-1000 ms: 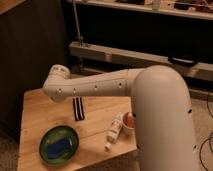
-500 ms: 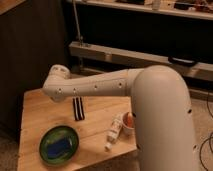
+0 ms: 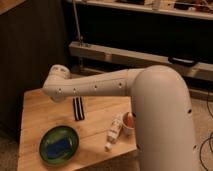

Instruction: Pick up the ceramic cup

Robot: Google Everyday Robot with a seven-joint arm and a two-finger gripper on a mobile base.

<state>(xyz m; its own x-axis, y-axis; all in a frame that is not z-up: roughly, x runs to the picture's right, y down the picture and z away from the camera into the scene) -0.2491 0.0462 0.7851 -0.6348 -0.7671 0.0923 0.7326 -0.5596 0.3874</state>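
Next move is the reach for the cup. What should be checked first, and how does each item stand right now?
1. Cup in view on the table: ok, though the arm hides part of it.
2. Cup upright: ok, its opening faces up.
3. Gripper over the cup: not ok; it hangs above the table's left part, well to the picture's left of the cup.
4. Fingers open for a grasp: not ok; shut, holding nothing.
5. Room around the cup: not ok; the tube lies close beside it, and whether they touch, cannot tell.
6. Plate out of the way: ok, apart from the cup.
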